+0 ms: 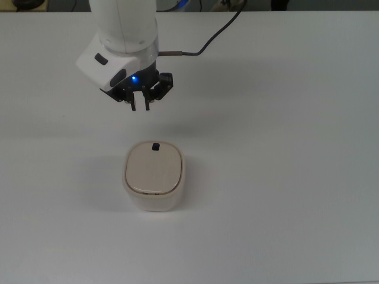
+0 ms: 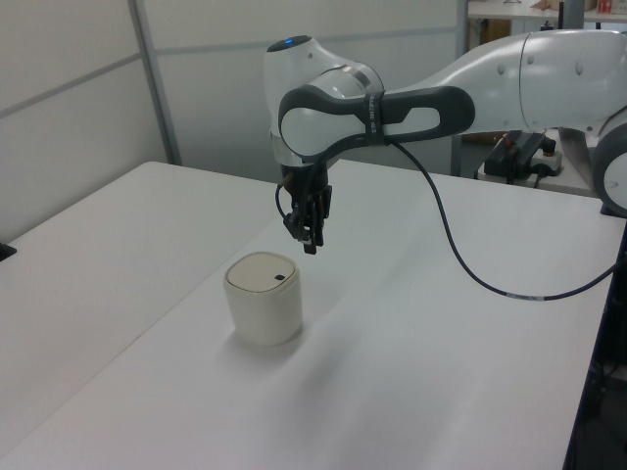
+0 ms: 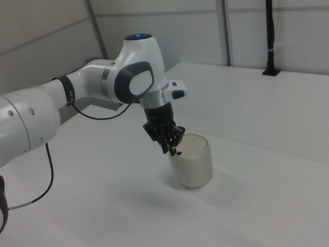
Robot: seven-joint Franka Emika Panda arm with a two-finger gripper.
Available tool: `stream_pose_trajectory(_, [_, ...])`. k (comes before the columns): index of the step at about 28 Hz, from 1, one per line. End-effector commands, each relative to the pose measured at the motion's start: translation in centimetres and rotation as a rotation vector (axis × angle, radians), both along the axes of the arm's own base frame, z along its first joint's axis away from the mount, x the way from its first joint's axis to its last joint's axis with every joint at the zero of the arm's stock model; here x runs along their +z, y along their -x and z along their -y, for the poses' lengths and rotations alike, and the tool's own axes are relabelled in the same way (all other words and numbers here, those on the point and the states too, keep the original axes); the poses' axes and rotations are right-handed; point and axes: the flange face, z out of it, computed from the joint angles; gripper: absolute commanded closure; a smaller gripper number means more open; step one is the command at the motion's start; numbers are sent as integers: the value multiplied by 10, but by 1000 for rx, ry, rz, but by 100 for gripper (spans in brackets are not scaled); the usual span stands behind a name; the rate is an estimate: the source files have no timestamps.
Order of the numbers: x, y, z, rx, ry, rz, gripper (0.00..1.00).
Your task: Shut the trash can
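- Top view: the bin (image 1: 154,176) sits on the white counter (image 1: 284,148) a little below centre. Its lid (image 1: 151,169) lies flat inside the rim, and the black knob (image 1: 156,146) is at the lid's 12 o'clock edge. The hand (image 1: 140,106) is at 12 o'clock from the bin, clear of it, holding nothing. Its two fingers are clearly apart with a small gap between them.
- Left view: the hand (image 2: 310,238) hangs above the bin (image 2: 263,299), off toward 1 o'clock, with open air between. The lid (image 2: 262,274) looks level and seated all round, the knob (image 2: 280,277) at its 3 o'clock side.
- Right view: the fingertips overlap the bin (image 3: 192,160) at its 10 o'clock rim, but the other two views show no contact.
- Judgement: the closing looks done. The step in hand appears to be the retreat, best made straight up and away, so no finger catches the knob and tips the lid. The cable (image 2: 460,255) should stay off the bin.
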Motion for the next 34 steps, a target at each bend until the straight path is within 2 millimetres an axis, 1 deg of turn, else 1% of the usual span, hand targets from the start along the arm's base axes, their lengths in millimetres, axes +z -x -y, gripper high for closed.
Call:
stream_pose_trajectory(1, [8,9,-7,28,26,-18,15])
stream_pose_trajectory(2, [8,10,-7,30,33,-26,0])
stream_pose_trajectory(4, [6,13,-6,37,44,-52,0])
stream_pose_trajectory(23, [-8,10,-8,58,19,-70,0])
stream_pose_trajectory(26, [-7,10,-8,50,-13,-67,0])
stream_pose_trajectory(29, [-6,10,-1,51,-49,-62,0])
stream_pose_trajectory(34, [-6,10,-2,58,-42,-63,0])
